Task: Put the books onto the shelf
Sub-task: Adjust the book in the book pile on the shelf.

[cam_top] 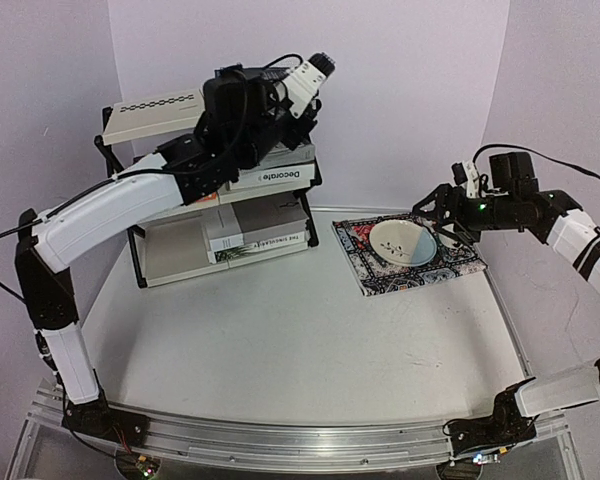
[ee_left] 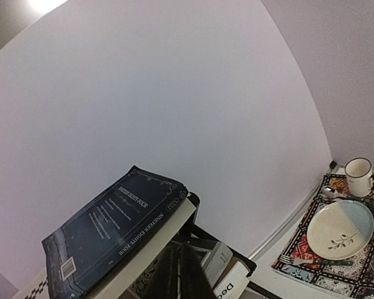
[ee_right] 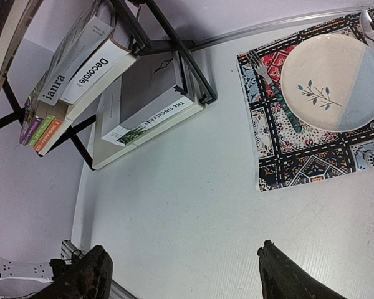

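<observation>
The shelf stands at the back left of the surface, and all the books in view are on it. A dark blue book lies flat on its top board, spine along the board's edge. The middle tier holds the "Decorate" book touching the grey "laura" book, with colourful paperbacks just beside them. The bottom tier carries a flat stack topped by a plain grey book.

To the right of the shelf lies a patterned placemat. It bears a plate, a fork just beside the plate, and an upright mug.

The right tool is released, fingers spread wide with nothing between them. It hovers well to the right of the shelf, near the plate.

The left tool sits over the shelf's top board. It is lost in the black wrist housing, so I cannot tell whether it is clenched or released. The arm hides the dark blue book from the top view, and the lower books in the bottom stack are hard to tell apart.
</observation>
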{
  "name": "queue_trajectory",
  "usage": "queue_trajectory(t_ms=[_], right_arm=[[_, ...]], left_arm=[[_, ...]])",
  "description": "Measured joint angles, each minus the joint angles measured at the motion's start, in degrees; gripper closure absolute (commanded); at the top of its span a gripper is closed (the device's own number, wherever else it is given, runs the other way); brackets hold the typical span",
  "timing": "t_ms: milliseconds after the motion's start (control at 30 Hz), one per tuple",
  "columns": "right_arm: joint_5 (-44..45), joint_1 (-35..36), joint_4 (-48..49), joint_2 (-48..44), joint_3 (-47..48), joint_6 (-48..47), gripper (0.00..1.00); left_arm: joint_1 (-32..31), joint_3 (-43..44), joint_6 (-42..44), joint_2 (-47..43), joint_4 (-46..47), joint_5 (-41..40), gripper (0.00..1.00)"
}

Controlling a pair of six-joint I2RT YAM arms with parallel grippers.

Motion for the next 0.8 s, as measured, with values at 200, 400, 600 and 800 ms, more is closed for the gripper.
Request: queue_trajectory(t_ms=[200, 400, 600, 800], right_arm=[[-0.22, 0.0, 0.95, -0.04, -0.72, 0.28, 0.19], [-0.42, 0.0, 1.22, -0.18, -2.18, 0.57, 0.19], [-0.5, 0.0, 1.36, -1.32, -3.02, 0.9, 0.19], [-0.5, 0.0, 1.62, -1.86, -3.07, 0.91, 0.19]], left_arm=[[9.39, 0.05, -15.52, -5.19, -4.39, 13.34, 1.0], [17.67, 7.01, -26.79, -3.29, -12.51, 25.66, 1.0], [24.29, 13.84, -35.18, -0.02, -19.07, 40.05, 1.0], [28.26, 16.0, -39.99, 2.58, -22.49, 48.68, 1.0]])
